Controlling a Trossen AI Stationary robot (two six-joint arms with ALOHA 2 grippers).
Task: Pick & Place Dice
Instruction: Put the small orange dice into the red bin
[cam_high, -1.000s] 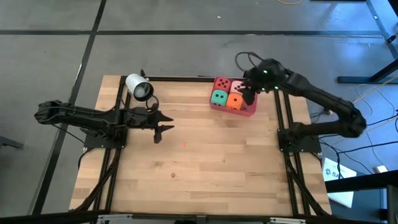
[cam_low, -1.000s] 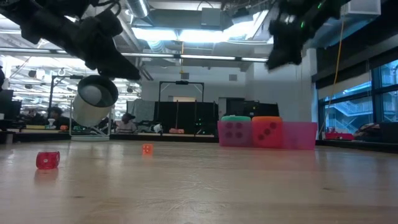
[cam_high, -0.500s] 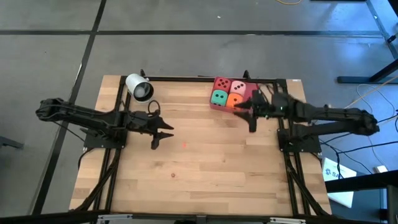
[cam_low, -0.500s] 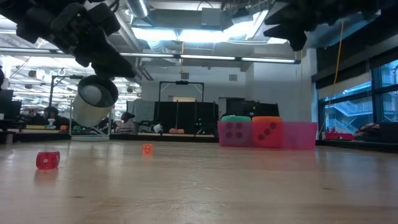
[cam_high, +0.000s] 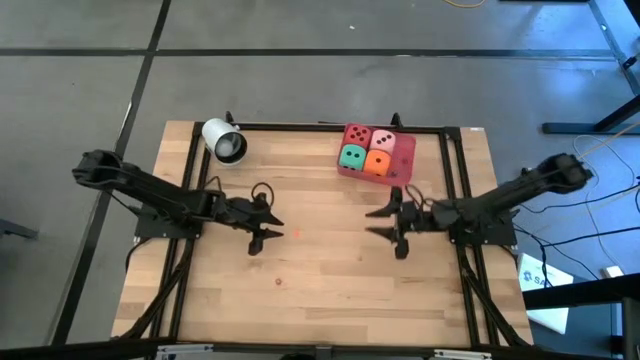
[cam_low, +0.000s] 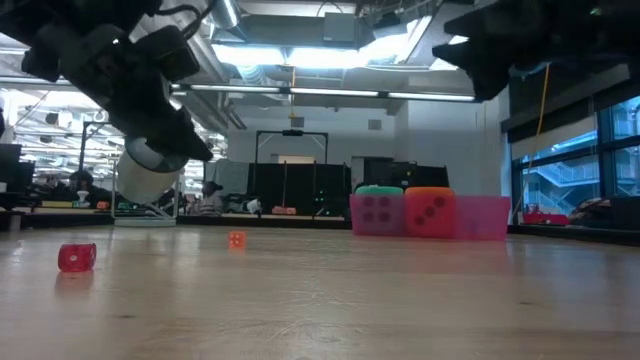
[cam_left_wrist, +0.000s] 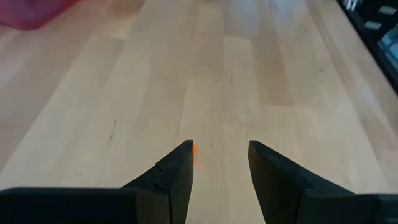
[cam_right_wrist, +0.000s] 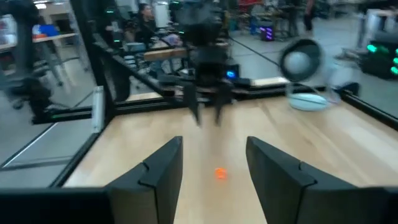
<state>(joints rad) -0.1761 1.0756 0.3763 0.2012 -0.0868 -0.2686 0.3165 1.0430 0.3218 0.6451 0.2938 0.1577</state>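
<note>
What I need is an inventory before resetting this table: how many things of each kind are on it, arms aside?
Pink tray: 1
Large dice in it: 4 (red die, pink die, green die, orange die)
Small dice on the bare wood: 2 (small red die, small orange die)
White cylinder: 1
Total: 8

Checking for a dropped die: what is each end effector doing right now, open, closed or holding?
Left end effector: open, holding nothing, above the table.
Right end effector: open, holding nothing, above the table.
</note>
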